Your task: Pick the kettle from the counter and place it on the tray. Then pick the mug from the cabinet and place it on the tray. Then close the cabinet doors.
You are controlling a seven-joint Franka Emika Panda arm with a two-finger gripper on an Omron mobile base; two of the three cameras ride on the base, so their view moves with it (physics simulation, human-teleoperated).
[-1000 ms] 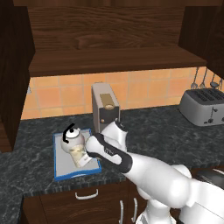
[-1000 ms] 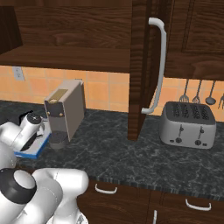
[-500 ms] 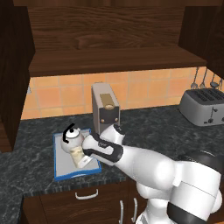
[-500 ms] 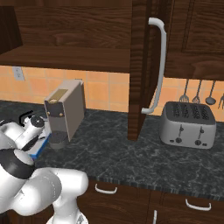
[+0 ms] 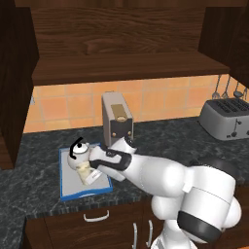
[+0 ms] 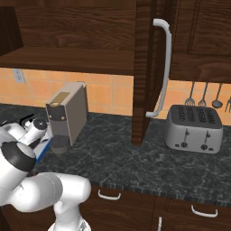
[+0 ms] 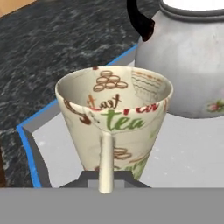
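You have the mug (image 7: 114, 127) over the blue-rimmed tray (image 5: 69, 185) on the dark speckled counter (image 5: 29, 194), just beside the kettle (image 5: 78, 156); whether your pincer (image 5: 92, 171) grips it, I cannot tell. Behind stand a coffee machine (image 5: 116, 119), orange tiles, a toaster (image 6: 193, 128) and an open cabinet door (image 6: 146, 67).

Open dark brown wooden cabinet door (image 6: 145, 67) with long silver bar handle (image 6: 161, 67) at centre, silver four-slot toaster (image 6: 194, 129) lower right, beige boxy coffee machine (image 6: 67, 115) left, dark speckled stone counter (image 6: 117, 162) below
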